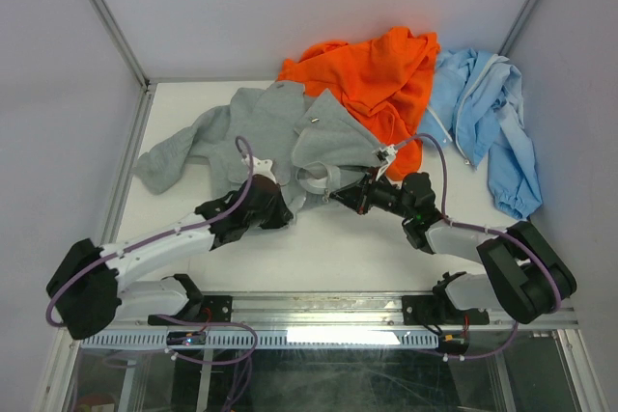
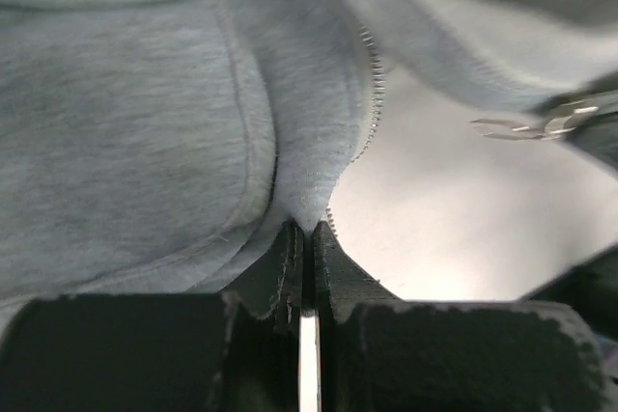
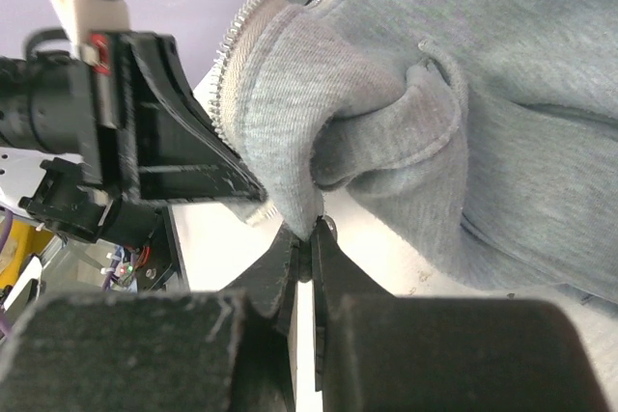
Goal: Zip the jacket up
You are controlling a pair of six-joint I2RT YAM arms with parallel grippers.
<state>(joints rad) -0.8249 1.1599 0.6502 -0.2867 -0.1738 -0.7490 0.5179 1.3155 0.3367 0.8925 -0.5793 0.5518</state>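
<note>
Cloth is clamped in both grippers: the left gripper (image 2: 306,233) nips a hem corner of the jacket (image 1: 261,127) by the zipper (image 2: 371,94), the right gripper (image 3: 307,238) a bunched fold alongside. Farther back the front gapes, teeth unjoined — zipping looks unstarted — and the jacket sprawls beside an orange garment (image 1: 377,74).

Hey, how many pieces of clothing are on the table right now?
3: the grey jacket at left-centre, the orange garment at the back, the light blue jacket at right. Others may hide underneath.
</note>
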